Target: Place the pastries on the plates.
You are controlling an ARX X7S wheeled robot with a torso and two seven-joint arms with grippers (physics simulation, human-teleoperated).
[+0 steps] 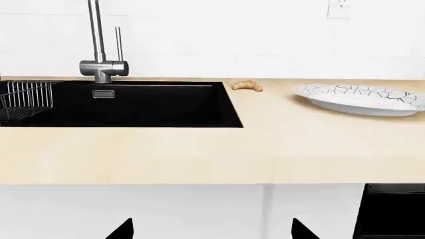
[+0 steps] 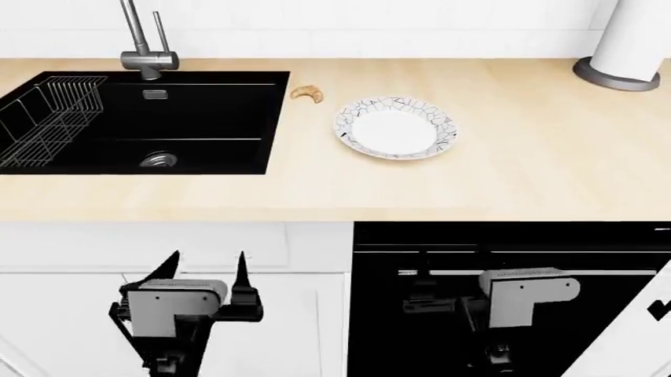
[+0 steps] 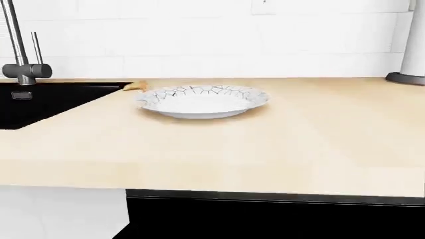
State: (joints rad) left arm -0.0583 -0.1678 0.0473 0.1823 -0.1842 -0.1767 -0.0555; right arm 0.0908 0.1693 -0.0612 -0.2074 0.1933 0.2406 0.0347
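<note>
Small croissant (image 2: 306, 94) sits on the counter (image 2: 472, 181) between sink (image 2: 210, 78) and mosaic-rim plate (image 2: 395, 127), likely light, soft, flaky: pinch gently across its thick middle; left gripper (image 2: 207, 271) hangs spread and empty, right gripper's (image 2: 445, 302) jaws unreadable.

Worktop (image 2: 504, 173): pale light wood, smooth, matt, faint grain. Sink (image 2: 210, 86): black, smooth, dull sheen. Tap (image 1: 99, 45): brushed grey metal, satin. Wire rack (image 2: 53, 118) in the sink: thin metal rods. Plate (image 2: 395, 128): white, glossy like glazed ceramic, with black crackle lines around the rim. Small croissant (image 2: 307, 93): golden-brown, matt baked crust. Wall (image 3: 199, 35): white tiles, smooth. Cupboard front (image 2: 157, 243): plain white, matt.
</note>
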